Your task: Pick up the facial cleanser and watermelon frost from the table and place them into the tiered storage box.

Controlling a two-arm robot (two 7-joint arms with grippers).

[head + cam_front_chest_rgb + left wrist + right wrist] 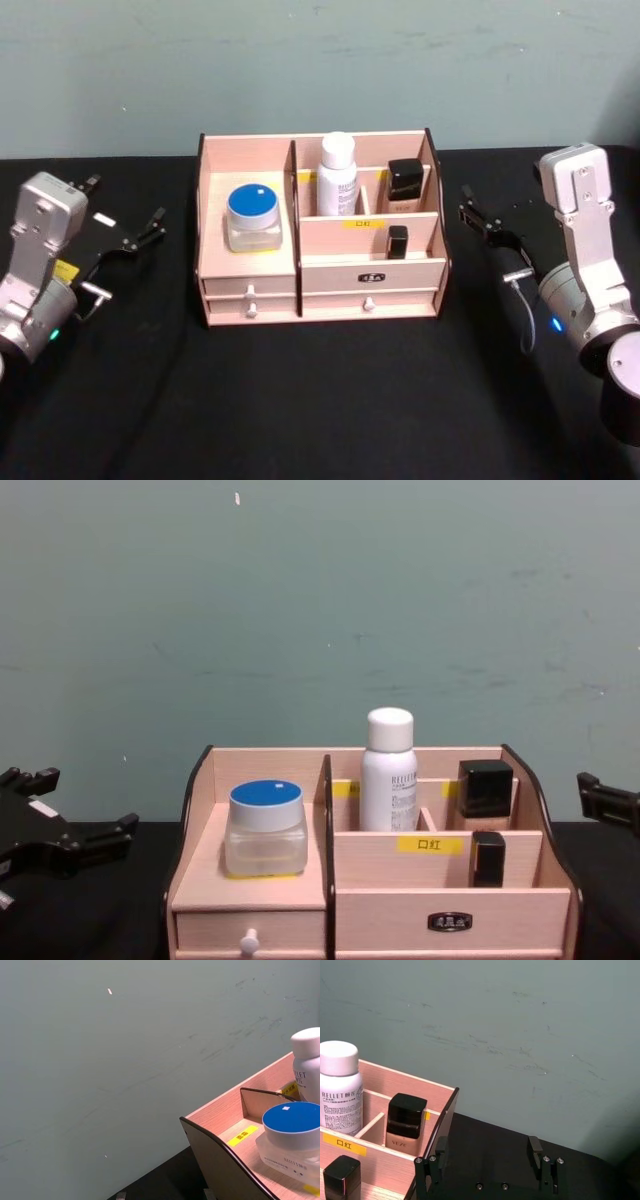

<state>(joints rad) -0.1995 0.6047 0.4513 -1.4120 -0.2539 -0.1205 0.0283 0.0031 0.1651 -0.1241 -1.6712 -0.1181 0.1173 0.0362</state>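
While upright between both spread tools [125, 225] [480, 222]: white facial cleanser [338, 175], cap up; squat blue-lidded watermelon frost [252, 217] beside, inside tiered storage box [320, 290].

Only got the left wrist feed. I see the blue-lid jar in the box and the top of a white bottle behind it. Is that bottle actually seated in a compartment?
Observer: Yes. The facial cleanser stands upright in a back-row compartment of the tiered storage box, just right of the tall centre divider.
Operator: Where are the claws?
Observer: Left claw is open off the box's left side. Right claw is open off its right side. Neither holds anything.
Operator: Anything else in the box?
Observer: Two black-capped bottles: one in the back row right of the cleanser, a smaller one in the lower tier in front.
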